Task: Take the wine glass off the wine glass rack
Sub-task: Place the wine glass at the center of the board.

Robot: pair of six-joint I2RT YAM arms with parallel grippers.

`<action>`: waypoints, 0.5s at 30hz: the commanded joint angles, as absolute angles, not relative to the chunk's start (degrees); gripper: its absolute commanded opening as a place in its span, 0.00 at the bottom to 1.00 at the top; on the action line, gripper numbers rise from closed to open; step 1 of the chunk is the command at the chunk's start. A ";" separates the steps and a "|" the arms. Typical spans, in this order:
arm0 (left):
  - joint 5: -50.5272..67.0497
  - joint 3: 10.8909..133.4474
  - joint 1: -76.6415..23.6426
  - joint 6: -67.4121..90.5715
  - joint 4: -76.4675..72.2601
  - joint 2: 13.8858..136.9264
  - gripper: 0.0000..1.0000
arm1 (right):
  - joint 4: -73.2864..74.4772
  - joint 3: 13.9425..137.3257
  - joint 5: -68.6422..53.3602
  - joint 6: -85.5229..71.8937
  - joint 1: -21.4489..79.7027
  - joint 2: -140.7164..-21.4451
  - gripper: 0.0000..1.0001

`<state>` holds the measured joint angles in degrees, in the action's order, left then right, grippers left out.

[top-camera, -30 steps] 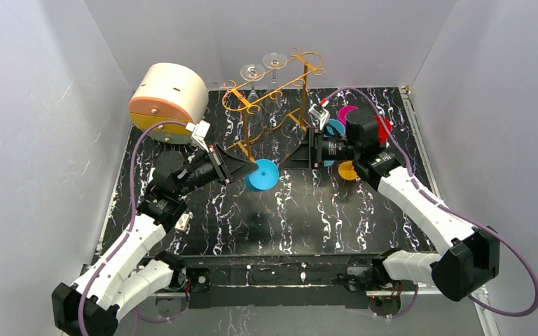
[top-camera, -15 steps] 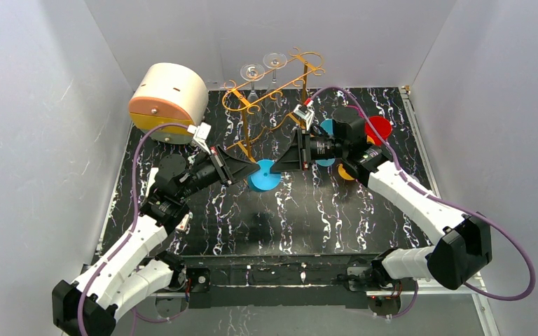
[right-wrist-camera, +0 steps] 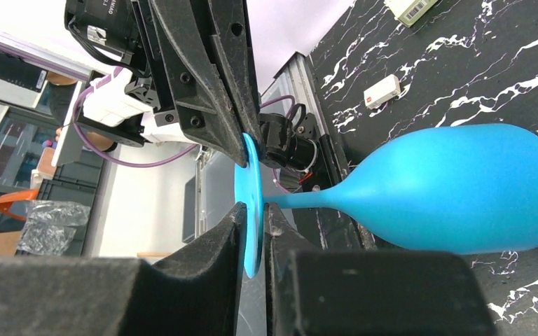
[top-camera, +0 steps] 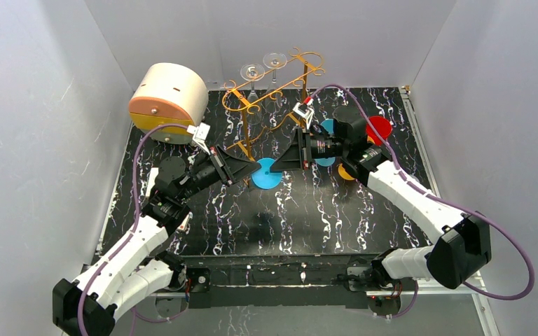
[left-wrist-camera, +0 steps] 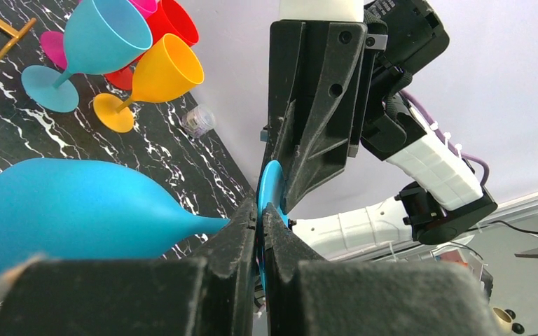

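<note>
**Desk:** Who has the blue wine glass (right-wrist-camera: 462,189)?

**Photographer:** Both arms. The left gripper (left-wrist-camera: 259,213) is clenched on one edge of its round foot. The right gripper (right-wrist-camera: 253,210) pinches the opposite edge, so the two sets of fingertips nearly meet across the disc.

**Desk:** And where is the glass?

**Photographer:** Off the wine glass rack (top-camera: 304,98), held upside down between the arms, just in front of the golden frame. The foot is up and the bowl points down at the black marbled table (top-camera: 322,217). I cannot tell whether the bowl touches the table.

**Desk:** Anything else in shot?

**Photographer:** Two clear glasses (top-camera: 252,72) hang at the rack's far side. A cluster of coloured goblets (left-wrist-camera: 161,70) stands to the right, and a round cream-and-orange box (top-camera: 168,98) sits far left.
</note>
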<state>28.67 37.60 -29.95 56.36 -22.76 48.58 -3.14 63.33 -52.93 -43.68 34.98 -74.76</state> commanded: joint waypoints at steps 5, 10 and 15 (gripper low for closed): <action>27.28 36.26 -31.02 56.57 -26.45 48.14 0.00 | -7.59 65.13 -54.27 -44.56 35.24 -74.64 0.08; 27.69 36.12 -31.03 55.98 -26.31 47.86 0.03 | -7.61 64.98 -53.95 -44.17 35.24 -74.19 0.01; 28.88 38.79 -31.03 50.74 -18.56 47.59 0.24 | -5.67 65.27 -52.08 -42.86 35.20 -73.59 0.01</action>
